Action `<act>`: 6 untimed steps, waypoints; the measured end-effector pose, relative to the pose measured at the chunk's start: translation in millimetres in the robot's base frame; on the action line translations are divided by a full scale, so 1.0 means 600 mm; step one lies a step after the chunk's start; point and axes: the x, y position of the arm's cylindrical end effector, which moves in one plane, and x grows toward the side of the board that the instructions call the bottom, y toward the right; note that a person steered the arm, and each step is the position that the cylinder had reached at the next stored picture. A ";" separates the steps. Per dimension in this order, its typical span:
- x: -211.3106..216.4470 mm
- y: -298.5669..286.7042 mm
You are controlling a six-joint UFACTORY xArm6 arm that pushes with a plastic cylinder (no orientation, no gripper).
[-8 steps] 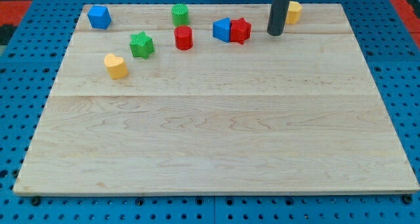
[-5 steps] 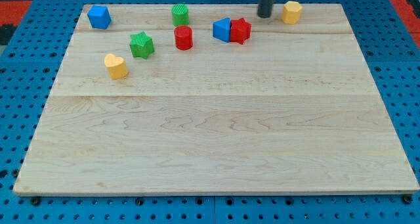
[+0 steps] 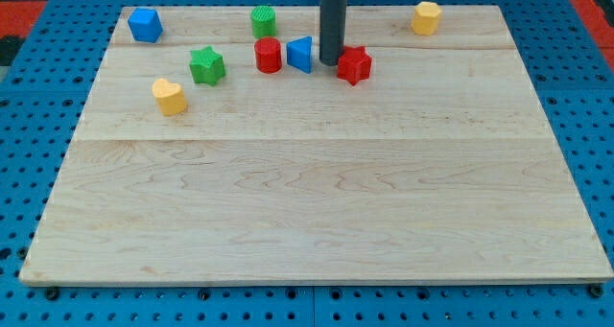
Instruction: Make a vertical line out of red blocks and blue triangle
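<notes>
My tip (image 3: 331,62) rests on the bench (image 3: 317,212), wedged in the gap between the blue triangle (image 3: 300,55) and the red star (image 3: 354,65). There is no pincer on this arm, only the bare rod, so there is nothing to be wide, narrow or holding. The triangle sits just to the view's left of my tip, and the star just to its right and a little toward the view's bottom; both look to be touching the rod or nearly so. Beyond the triangle, further left, stands the red cylinder (image 3: 268,55), close beside it.

These three lie in a rough row across the view, so the vertical line is not yet made.

The risk, as I judge it, comes from this tight spot. A push either way would shove one block against its neighbour: moving left drives the triangle into the cylinder and carries both along. A glancing contact on the star's points could spin it aside. The green star (image 3: 206,65) lies further left and may be struck next.
</notes>
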 end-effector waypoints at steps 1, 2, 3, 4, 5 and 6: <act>-0.053 -0.001; -0.047 -0.029; 0.024 -0.066; 0.077 -0.079; 0.016 -0.058; -0.041 -0.046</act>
